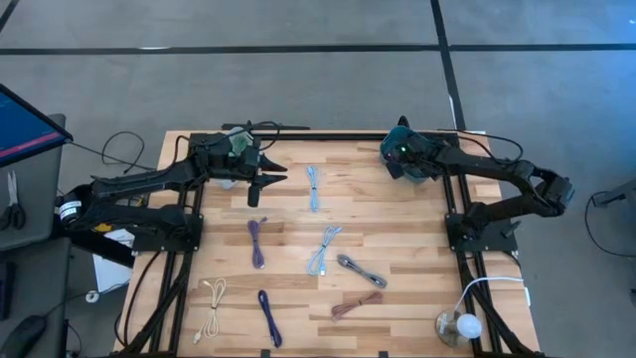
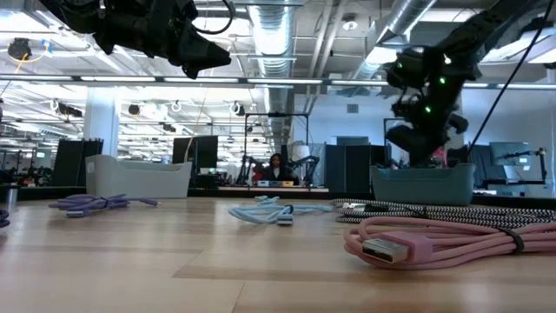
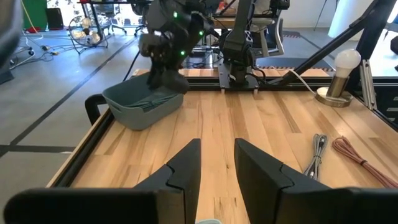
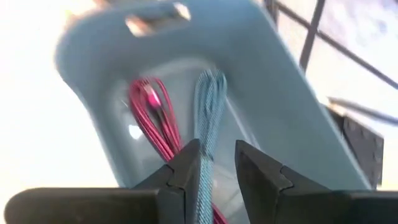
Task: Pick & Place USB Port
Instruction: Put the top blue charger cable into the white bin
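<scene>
Right gripper (image 4: 211, 163): over the grey bin (image 1: 417, 167) at 1 o'clock of the table (image 1: 397, 298); fingers slightly apart around a light-blue cable (image 4: 208, 112), grip uncertain.
Bin contents: red cable (image 4: 152, 118) beside the blue one.
Left gripper (image 3: 217, 165): at 11 o'clock, fingers parted, holding nothing.
Loose cables: purple bundle (image 1: 257, 242), blue bundle (image 1: 324, 250), scattered mid-table.
Handling: probably light, limp, slippery; best pinched across the tied middle.

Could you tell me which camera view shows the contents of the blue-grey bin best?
The right wrist view: it looks into the bin, showing a red cable and a light blue cable. The other views show only its outside, under the right tool.
</scene>
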{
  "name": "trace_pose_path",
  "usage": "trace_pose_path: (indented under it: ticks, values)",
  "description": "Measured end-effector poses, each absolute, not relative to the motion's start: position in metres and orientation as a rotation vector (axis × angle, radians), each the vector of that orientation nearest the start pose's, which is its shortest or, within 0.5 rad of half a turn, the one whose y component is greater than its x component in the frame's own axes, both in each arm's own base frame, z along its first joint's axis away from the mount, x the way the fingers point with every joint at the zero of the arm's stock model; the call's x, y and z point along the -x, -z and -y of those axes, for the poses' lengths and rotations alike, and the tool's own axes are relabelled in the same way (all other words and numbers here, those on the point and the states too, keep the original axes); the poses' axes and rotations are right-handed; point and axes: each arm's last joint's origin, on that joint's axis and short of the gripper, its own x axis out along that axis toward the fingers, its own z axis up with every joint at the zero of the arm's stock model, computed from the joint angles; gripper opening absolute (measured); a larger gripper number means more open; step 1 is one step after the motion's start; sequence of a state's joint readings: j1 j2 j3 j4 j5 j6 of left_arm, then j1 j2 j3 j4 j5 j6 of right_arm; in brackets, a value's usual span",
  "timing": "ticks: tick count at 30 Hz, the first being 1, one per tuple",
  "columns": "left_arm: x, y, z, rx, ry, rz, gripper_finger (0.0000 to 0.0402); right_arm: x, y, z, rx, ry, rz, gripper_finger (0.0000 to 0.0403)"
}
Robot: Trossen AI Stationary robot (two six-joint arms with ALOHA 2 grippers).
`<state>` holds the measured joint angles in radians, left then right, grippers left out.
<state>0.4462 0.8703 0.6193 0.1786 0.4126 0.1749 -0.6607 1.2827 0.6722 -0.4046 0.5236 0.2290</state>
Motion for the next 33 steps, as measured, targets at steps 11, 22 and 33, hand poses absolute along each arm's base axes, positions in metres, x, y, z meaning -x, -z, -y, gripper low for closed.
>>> trace_pose_path:
  ticks: [11, 22, 33]
  values:
    - [-0.182, -0.293, -0.074, -0.135, -0.025, -0.096, 0.0097, -0.230, -0.241, 0.125, -0.275, 0.722, -0.707, 0.0093]
    - [-0.182, -0.293, -0.074, -0.135, -0.024, -0.095, 0.0097, -0.261, -0.254, 0.078, -0.255, 0.331, -0.563, 0.0093]
    - [-0.182, -0.294, -0.074, -0.140, -0.025, -0.086, 0.0097, -0.274, -0.270, 0.064, -0.218, 0.260, -0.373, 0.0093]
